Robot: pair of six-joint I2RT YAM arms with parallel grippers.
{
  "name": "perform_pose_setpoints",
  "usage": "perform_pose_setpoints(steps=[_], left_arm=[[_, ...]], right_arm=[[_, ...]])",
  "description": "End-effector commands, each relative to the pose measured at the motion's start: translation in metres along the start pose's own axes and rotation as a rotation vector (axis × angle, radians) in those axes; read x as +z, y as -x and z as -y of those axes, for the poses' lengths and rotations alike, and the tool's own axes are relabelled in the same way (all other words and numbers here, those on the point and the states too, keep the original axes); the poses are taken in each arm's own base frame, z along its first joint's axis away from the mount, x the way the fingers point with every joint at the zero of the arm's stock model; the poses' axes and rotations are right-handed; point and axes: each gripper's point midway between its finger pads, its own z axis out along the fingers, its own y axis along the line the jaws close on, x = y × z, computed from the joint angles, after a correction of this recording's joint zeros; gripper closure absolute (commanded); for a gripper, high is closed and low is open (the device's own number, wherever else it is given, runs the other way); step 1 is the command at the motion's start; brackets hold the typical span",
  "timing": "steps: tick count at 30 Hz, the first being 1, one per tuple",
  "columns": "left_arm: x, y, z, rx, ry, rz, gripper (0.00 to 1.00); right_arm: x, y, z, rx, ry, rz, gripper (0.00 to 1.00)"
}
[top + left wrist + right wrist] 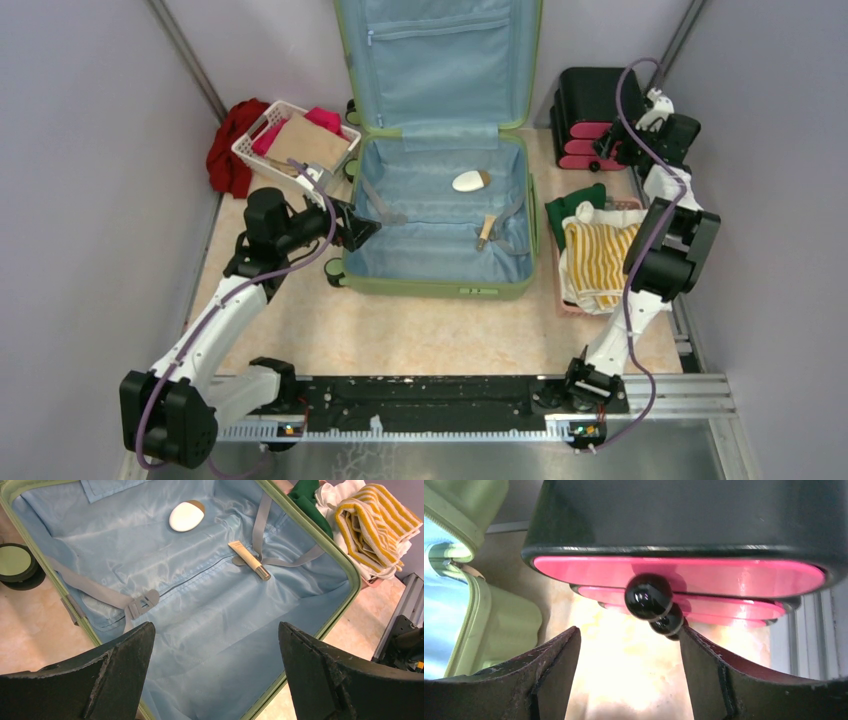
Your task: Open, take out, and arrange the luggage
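The light-green luggage [440, 287] lies open in the middle of the table, its lid standing upright at the back. On its blue lining rest a white oval item [468, 180] [186, 516] and a small cream tube [487, 230] [249, 559]. My left gripper [365, 228] [215, 625] hovers open over the case's left edge, holding nothing. At the back right, my right gripper [608, 148] [629, 630] stands open and empty in front of the black-and-pink drawer box [684, 515]. Its black knobs [648, 596] are just above the fingers, the lowest beside the right fingertip.
A basket [290, 140] of folded clothes stands at the back left, a red cloth [228, 150] beside it. Right of the luggage lies a pile with a yellow-striped towel [598, 255] and a green cloth [577, 205]. Grey walls close both sides.
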Motion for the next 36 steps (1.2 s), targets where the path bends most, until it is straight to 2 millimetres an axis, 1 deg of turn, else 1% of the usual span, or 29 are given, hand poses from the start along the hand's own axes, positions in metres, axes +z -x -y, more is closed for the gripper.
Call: perform_pose_setpoints(steps=[1,6,10,14,19,22,27,36], left_arm=[[-0.001,0.01,0.0,0.028,-0.006,0.023,0.01],[-0.001,0.011,0.0,0.03,-0.004,0.026,0.01],[-0.001,0.01,0.0,0.031,-0.003,0.024,0.01],[-0.001,0.01,0.0,0.03,-0.004,0.023,0.01],[-0.002,0.011,0.0,0.032,-0.004,0.028,0.01],[-0.001,0.01,0.0,0.03,-0.004,0.024,0.01],[-0.001,0.009,-0.001,0.03,-0.002,0.023,0.01],[0.0,0.007,-0.003,0.027,0.005,0.015,0.01]], right_arm=[[-0.037,0.05,-0.015,-0.09,0.072,0.145,0.28],[-0.045,0.028,-0.014,-0.085,0.109,0.108,0.27],[-0.046,0.01,-0.012,-0.066,0.11,0.09,0.27],[-0.043,-0.002,-0.008,-0.033,0.098,0.089,0.27],[-0.035,-0.013,0.004,0.034,0.052,0.082,0.29],[-0.03,-0.015,0.012,0.057,0.02,0.078,0.32],[-0.018,-0.018,0.02,0.085,-0.009,0.061,0.41],[0.011,-0.003,0.022,0.149,-0.029,0.097,0.45]])
